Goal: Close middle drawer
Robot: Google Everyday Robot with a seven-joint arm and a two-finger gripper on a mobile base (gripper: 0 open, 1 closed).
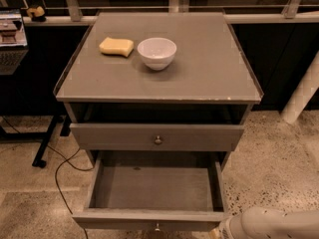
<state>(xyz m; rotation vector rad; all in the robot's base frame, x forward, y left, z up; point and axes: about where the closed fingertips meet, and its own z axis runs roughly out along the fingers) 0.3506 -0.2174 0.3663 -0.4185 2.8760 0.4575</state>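
Observation:
The middle drawer (154,187) is a grey shallow box pulled far out of the grey cabinet. Its inside is empty. Its plain front (114,220) lies along the bottom edge of the view, with a small round knob (157,227). Above it, another grey drawer front (114,137) with a metal knob (158,140) stands slightly out, with a dark gap over it. My gripper is out of view. Only a white rounded part of my arm (271,224) shows at the bottom right, just right of the open drawer's front corner.
On the cabinet top (209,68) sit a yellow sponge (116,46) and a white bowl (157,53). A black desk frame (47,138) and a cable (62,171) are on the floor at left. A white post (301,96) stands at right. Speckled floor surrounds the cabinet.

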